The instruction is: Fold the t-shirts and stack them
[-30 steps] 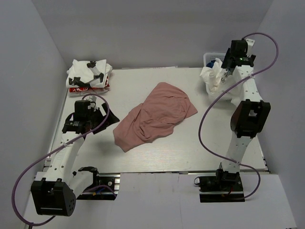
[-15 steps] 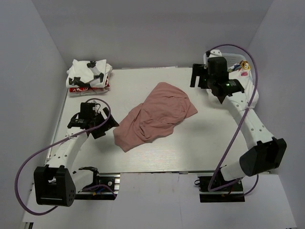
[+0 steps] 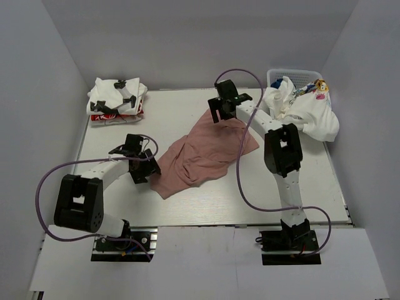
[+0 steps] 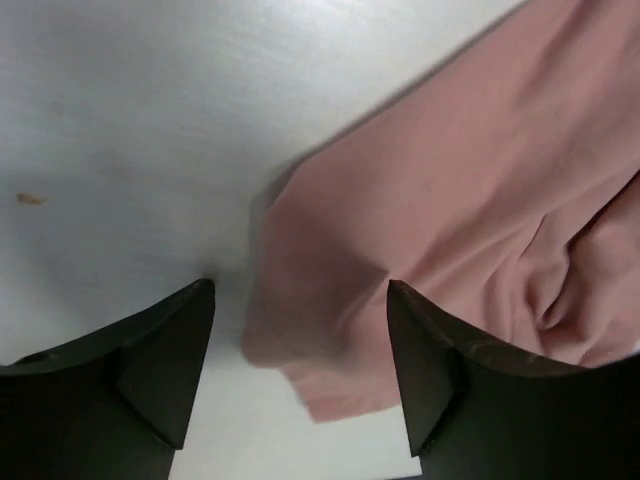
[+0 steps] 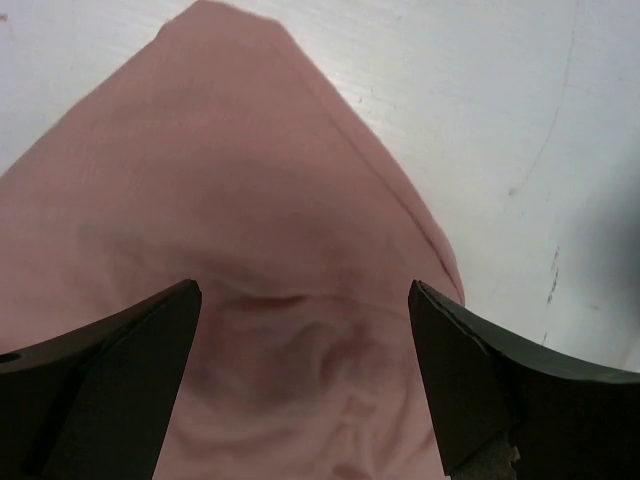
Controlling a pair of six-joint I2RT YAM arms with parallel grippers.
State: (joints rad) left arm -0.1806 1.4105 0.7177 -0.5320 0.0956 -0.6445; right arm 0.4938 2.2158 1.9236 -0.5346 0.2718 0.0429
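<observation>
Left gripper (image 4: 298, 300): jaws wide, pink t-shirt (image 3: 206, 150) near corner lying between fingers, nothing pinched yet. Drop to table (image 4: 120, 120), take single hem layer, not bunch. Right gripper (image 5: 305, 295): jaws wide, hovering over far edge, cloth directly below. Pinch both corners, then lift together to spread flat.

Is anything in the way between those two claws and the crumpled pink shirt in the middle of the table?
Nothing visible is in the way. The left gripper is open, its jaws framing the near-left corner of the crumpled dusty-pink cotton t-shirt, with only bare white table beside it. The right gripper hangs open directly over the shirt's far edge.
</observation>
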